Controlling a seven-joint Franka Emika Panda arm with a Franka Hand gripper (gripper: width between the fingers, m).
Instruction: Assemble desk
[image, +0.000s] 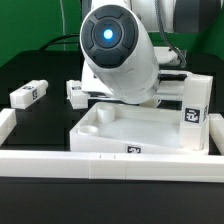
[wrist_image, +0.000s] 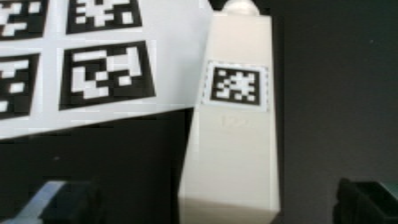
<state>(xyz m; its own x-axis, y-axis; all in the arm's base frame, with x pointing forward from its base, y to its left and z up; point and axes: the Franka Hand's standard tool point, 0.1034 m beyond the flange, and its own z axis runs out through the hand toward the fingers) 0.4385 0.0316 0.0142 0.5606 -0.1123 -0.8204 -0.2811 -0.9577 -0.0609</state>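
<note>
White square leg (wrist_image: 237, 130) with one tag (wrist_image: 237, 84) lies flat beside the marker board (wrist_image: 80, 70), gripper (wrist_image: 217, 202) poised over it, fingers (wrist_image: 61, 200) wide apart, empty

The arm (image: 135, 72) is glossy white and bulbous, with a round dark cap (image: 105, 37) centred pale blue, above black fingers (wrist_image: 54, 205).

White desk top (image: 130, 130), white leg (wrist_image: 231, 150) with black-and-white tag (wrist_image: 237, 84), black table (wrist_image: 338, 100), black-and-white patterned marker board (wrist_image: 50, 42)
</note>
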